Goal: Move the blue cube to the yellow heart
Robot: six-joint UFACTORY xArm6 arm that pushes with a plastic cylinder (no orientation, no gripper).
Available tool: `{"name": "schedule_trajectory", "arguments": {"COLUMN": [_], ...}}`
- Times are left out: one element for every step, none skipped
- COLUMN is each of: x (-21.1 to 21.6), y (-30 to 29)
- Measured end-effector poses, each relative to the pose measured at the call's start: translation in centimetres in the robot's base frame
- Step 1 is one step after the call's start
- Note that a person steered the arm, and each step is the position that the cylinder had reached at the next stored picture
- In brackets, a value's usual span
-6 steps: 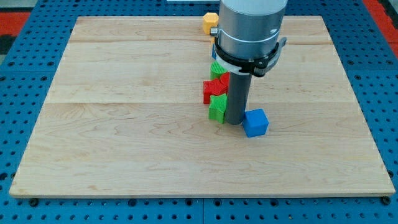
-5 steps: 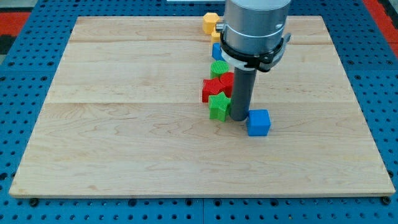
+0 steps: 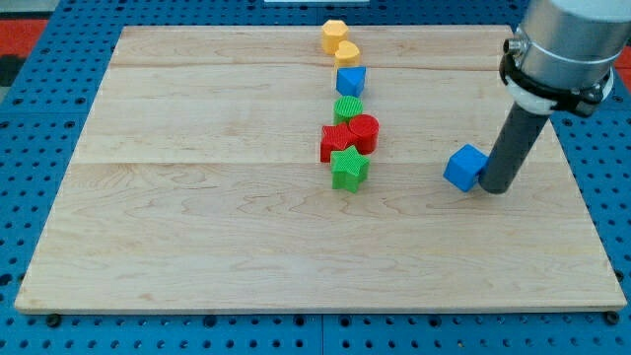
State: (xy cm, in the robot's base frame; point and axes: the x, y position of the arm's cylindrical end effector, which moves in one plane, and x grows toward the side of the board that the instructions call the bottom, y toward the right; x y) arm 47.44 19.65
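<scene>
The blue cube [image 3: 464, 168] lies right of the block column, well apart from the yellow heart [image 3: 347, 53] at the far side. My tip [image 3: 496, 189], without fingers, holds nothing and touches the cube's right side. Next push should go left and far.

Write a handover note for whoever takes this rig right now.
My tip is on the board, against the right side of the blue cube in the view.
The yellow heart sits near the view's top, beside a yellow block, heading a column of blue, green and red blocks and a green star.
Done: nothing final; the cube is far right of and below the heart.
Left: push the cube up and left to the heart.
</scene>
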Motion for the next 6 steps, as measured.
{"name": "schedule_trajectory", "arguments": {"x": [-1.0,-1.0,-0.8,-0.2,0.2,0.2], "y": [-0.8,-1.9,-2.4,-2.7,-3.7,-5.3]}}
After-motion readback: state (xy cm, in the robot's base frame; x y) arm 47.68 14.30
